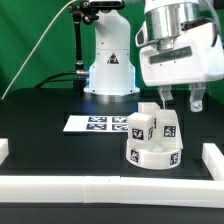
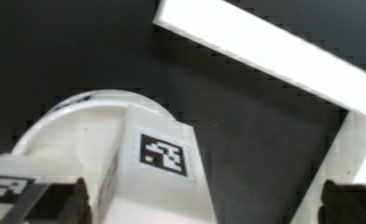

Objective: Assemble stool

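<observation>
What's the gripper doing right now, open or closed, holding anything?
Gripper: open, holding nothing; its fingers hang just above the stool, with a leg between them in the wrist view.

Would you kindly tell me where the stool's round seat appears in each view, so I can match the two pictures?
Exterior view: the seat sits low, toward the exterior view's right, legs standing on it.
Wrist view: the seat is the curved white rim behind a tagged leg.
Shared landmark: the white border rail.
</observation>
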Motion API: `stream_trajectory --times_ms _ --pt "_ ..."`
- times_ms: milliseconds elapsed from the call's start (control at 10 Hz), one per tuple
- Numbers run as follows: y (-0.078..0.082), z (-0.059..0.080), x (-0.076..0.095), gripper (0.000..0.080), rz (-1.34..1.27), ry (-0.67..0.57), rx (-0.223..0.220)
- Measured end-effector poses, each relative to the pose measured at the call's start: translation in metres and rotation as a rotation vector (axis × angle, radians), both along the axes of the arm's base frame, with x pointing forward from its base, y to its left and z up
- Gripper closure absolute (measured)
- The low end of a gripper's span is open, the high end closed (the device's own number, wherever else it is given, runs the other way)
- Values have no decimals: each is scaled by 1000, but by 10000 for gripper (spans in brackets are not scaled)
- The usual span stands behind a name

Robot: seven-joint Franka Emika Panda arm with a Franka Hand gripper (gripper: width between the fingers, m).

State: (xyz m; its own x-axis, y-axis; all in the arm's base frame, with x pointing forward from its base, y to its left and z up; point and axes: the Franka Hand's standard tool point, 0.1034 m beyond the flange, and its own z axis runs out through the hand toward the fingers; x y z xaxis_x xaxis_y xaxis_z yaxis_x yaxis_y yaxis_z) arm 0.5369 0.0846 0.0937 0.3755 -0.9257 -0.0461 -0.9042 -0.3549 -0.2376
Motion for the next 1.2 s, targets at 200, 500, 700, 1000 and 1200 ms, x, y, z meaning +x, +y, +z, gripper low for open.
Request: stream_trajectory --times_ms 200,500,700,1000,1200 --pt "-1 0 0 151 167 -22 -36" --pt "-4 -2 -3 151 389 -58 -97" --pt "-12 -6 -7 151 454 -68 -128" --pt "-7 2 -6 151 528 -71 -133" --pt "-8 0 -6 151 549 -74 -143"
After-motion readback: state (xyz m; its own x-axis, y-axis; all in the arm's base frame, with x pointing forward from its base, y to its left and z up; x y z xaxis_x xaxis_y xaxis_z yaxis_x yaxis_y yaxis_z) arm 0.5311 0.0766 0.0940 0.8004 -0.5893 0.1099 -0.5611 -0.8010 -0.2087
